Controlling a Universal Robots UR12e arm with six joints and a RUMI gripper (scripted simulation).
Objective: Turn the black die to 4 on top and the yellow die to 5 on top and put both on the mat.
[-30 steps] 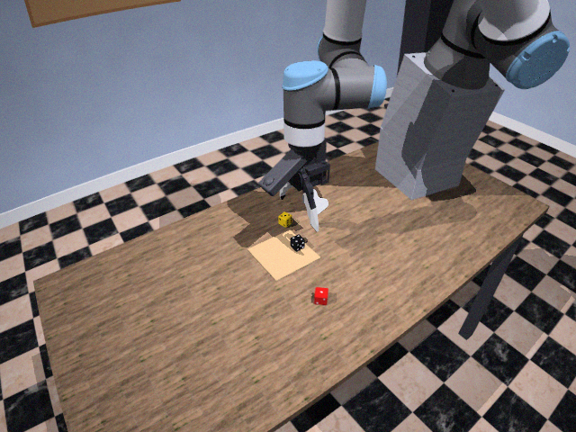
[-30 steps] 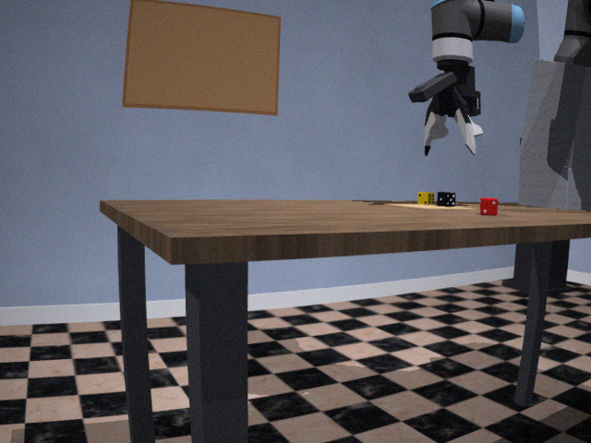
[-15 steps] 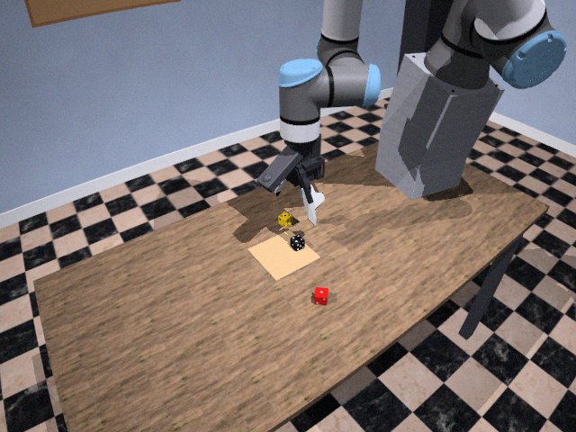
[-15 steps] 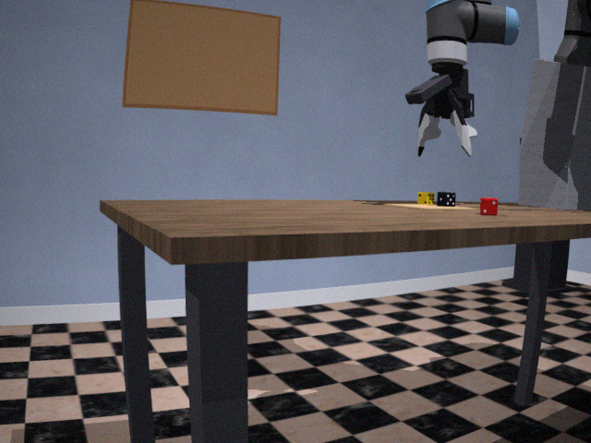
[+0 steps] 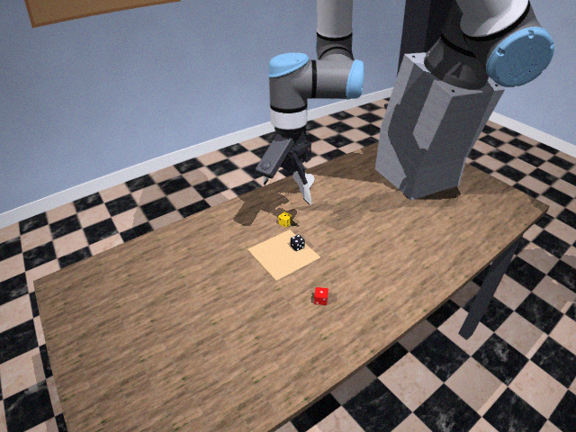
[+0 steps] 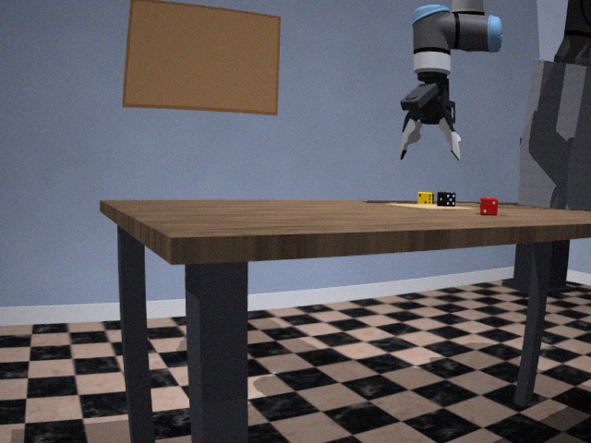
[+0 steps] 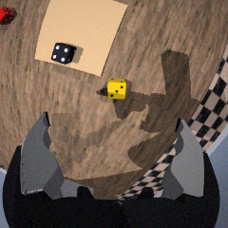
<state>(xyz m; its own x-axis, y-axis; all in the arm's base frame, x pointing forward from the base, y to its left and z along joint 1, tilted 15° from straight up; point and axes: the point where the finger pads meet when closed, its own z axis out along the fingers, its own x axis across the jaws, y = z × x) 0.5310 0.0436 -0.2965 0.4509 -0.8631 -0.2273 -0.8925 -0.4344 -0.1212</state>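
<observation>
Yellow die [image 5: 284, 220] [image 6: 425, 197] [image 7: 117, 89] sits off the mat [image 5: 279, 262] [image 6: 408, 206] [image 7: 85, 24], nearer the table's [image 5: 185, 301] [image 6: 286, 219] [image 7: 21, 104] wall-side edge. Centre the wide-open, empty fingers [image 5: 305, 189] [image 6: 451, 137] over it, descend straight, grip squarely.

Over the last second, the two-jaw gripper [image 5: 287, 192] [image 6: 430, 158] [image 7: 113, 116] shifted toward 11 o'clock in the top view and 9 o'clock in the exterior view.
</observation>
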